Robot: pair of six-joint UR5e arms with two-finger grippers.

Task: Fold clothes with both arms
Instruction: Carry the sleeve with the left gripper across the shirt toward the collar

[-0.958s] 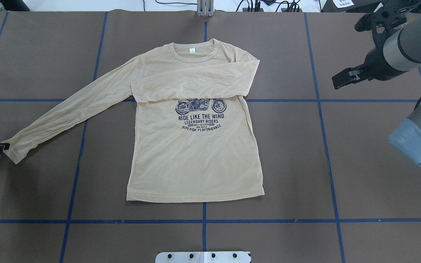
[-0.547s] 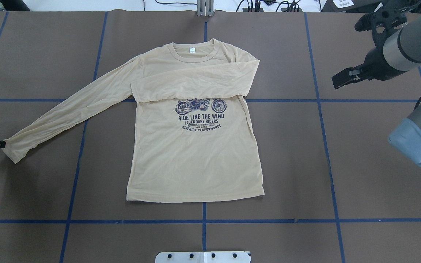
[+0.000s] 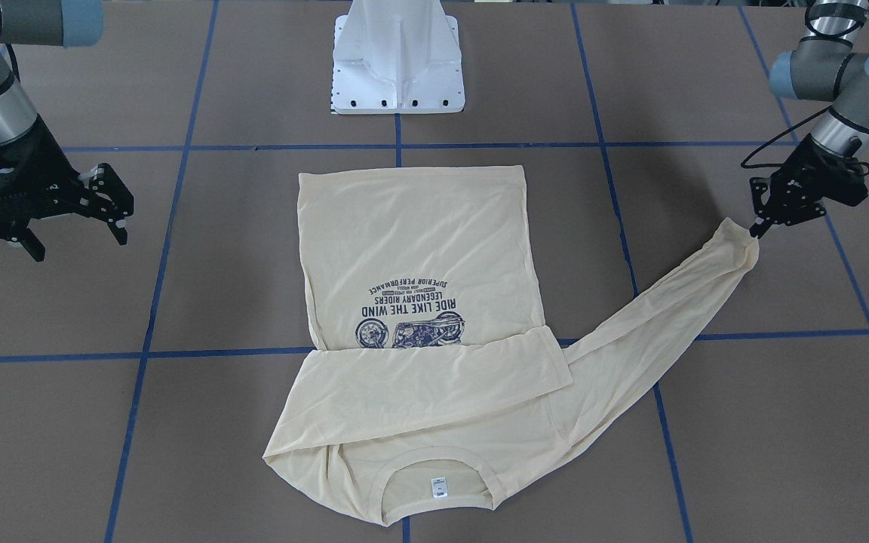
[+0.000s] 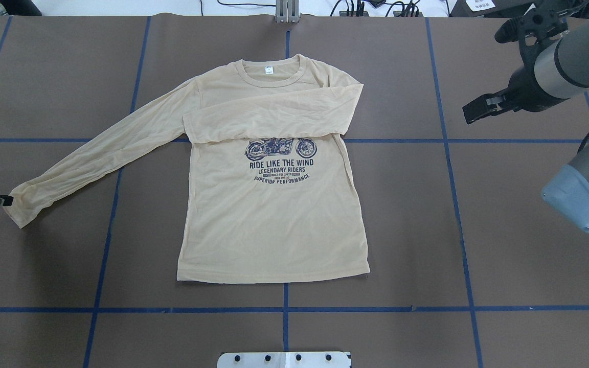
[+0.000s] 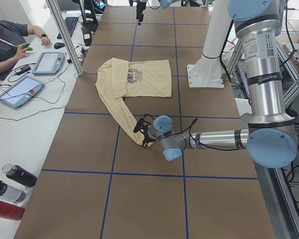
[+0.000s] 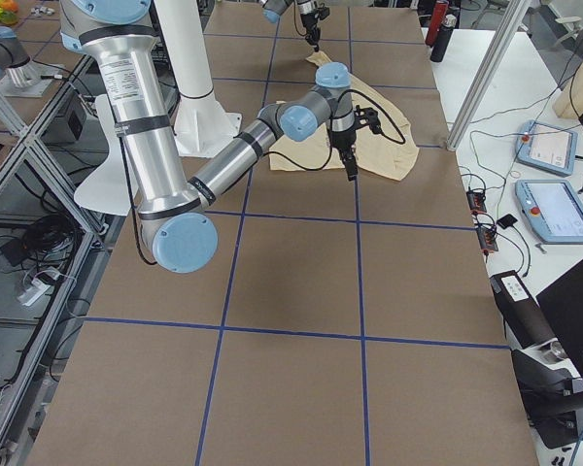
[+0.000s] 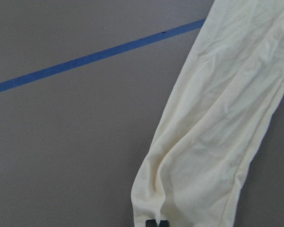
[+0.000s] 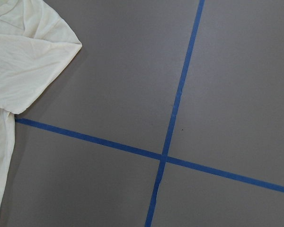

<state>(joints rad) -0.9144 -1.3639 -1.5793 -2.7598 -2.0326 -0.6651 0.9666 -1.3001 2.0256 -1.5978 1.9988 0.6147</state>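
Cream long-sleeved T-shirt (image 4: pixel 274 220) lying flat, print up, in middle of brown table (image 4: pixel 504 245). One sleeve (image 4: pixel 274 115) lying folded across chest. Other sleeve (image 4: pixel 105 148) stretching out toward robot's left, so I am judging its fold comes next. Left gripper (image 3: pixel 757 228) sitting at cuff (image 3: pixel 736 241), fingers almost together, seeming to be pinching cuff edge; wrist view showing only tips. Right gripper (image 3: pixel 80 245) hovering well apart from shirt, fingers spread wide, holding nothing, probably keeping out of way.

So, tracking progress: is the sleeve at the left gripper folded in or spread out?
Spread out: the sleeve runs out sideways from the shirt, cuff in the left gripper.
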